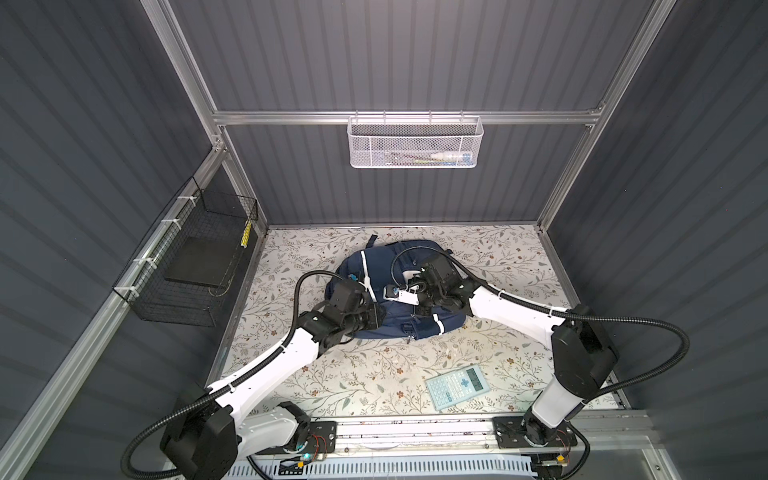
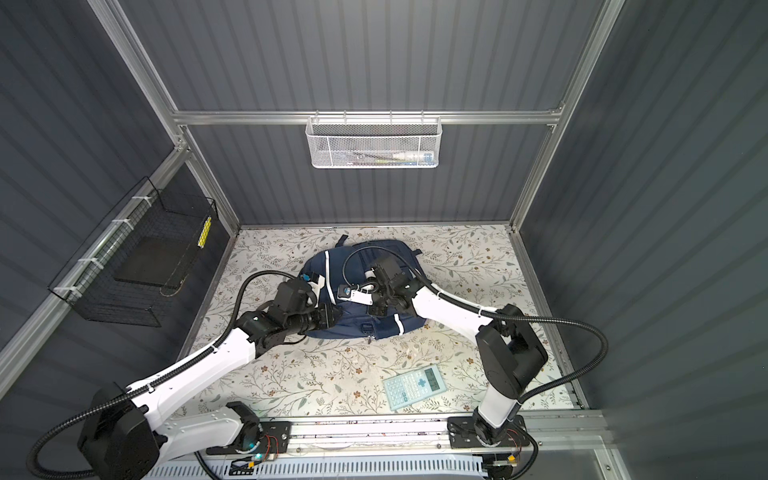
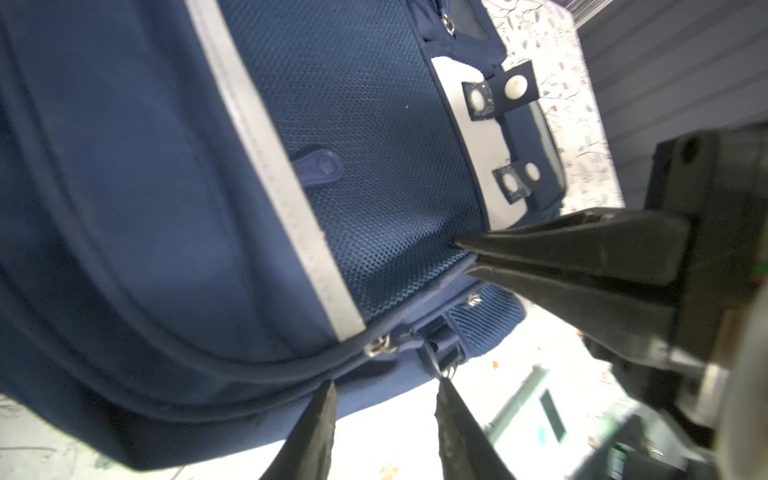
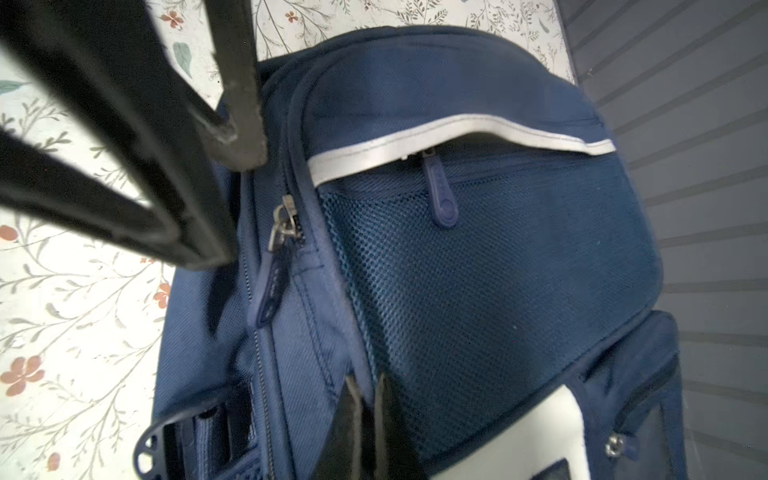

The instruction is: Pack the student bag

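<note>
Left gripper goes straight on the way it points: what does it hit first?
The bag, most likely. The left gripper is open, its tips close to the bag's piped edge, aimed between the zipper slider and a small strap loop. The gap is hard to judge from the wrist view.

Dark grey ribbed walls (image 1: 395, 54) close me in on three sides, held in an aluminium frame (image 1: 179, 54). A white mesh basket (image 1: 415, 143) hangs from the back rail (image 1: 291, 117), a few small things in it that I cannot make out. On the left wall a black wire basket (image 1: 174, 309) holds a flat dark slab (image 1: 199, 262), a yellow tag (image 1: 247, 237) at its far end. My counter (image 1: 365, 374) wears a pale cover of leaves and little flowers, brightest near the front edge.
</note>
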`<act>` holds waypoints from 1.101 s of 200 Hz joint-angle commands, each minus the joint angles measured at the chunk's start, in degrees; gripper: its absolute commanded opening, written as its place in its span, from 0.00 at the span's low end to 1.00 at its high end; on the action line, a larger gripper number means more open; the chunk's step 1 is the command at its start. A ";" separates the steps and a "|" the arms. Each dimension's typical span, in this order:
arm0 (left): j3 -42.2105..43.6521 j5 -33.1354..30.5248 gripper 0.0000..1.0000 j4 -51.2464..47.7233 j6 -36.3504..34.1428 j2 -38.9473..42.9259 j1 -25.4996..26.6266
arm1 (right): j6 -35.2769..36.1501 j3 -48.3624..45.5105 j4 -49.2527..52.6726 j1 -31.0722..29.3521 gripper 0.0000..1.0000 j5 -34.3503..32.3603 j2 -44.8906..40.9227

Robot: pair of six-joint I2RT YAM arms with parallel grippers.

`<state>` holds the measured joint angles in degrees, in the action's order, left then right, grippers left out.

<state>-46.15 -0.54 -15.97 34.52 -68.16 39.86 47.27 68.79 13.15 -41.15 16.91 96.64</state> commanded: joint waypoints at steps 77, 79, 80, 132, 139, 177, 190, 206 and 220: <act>-0.99 -21.23 0.45 4.77 1.09 -10.76 6.33 | -8.79 3.12 -0.01 0.07 0.00 8.52 -1.67; -1.21 -21.41 0.41 4.49 1.10 -10.90 6.36 | -8.84 3.00 -0.06 0.07 0.00 8.46 -1.66; -1.30 -21.47 0.39 4.34 1.09 -10.92 6.37 | -8.89 2.92 -0.10 0.09 0.00 8.43 -1.74; -3.18 -21.97 0.00 -5.22 -2.75 -4.66 2.12 | -6.13 -1.09 0.77 0.54 0.00 3.00 -2.41; -2.79 -19.99 0.00 -5.14 -3.74 -3.91 -0.25 | -6.05 -1.43 0.87 0.52 0.00 3.12 -2.50; -5.65 -13.20 0.00 -5.36 -9.84 -4.05 -12.86 | -5.37 -3.49 1.50 0.34 0.00 5.73 -3.74; -7.10 -11.27 0.00 -3.48 -11.03 -4.94 -15.62 | -5.20 -3.44 2.75 0.24 0.00 7.40 -3.74; -9.96 -11.81 0.00 -2.47 -14.05 -7.52 -17.41 | -5.06 -3.47 3.29 -0.25 0.00 7.41 -3.02; -12.64 -5.66 0.00 -1.75 -16.35 -10.43 -19.58 | -4.86 -4.21 2.18 -0.43 0.00 5.62 -2.59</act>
<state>-53.34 -6.57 -20.47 23.49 -74.96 25.39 41.89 66.63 9.19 -41.30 21.02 95.07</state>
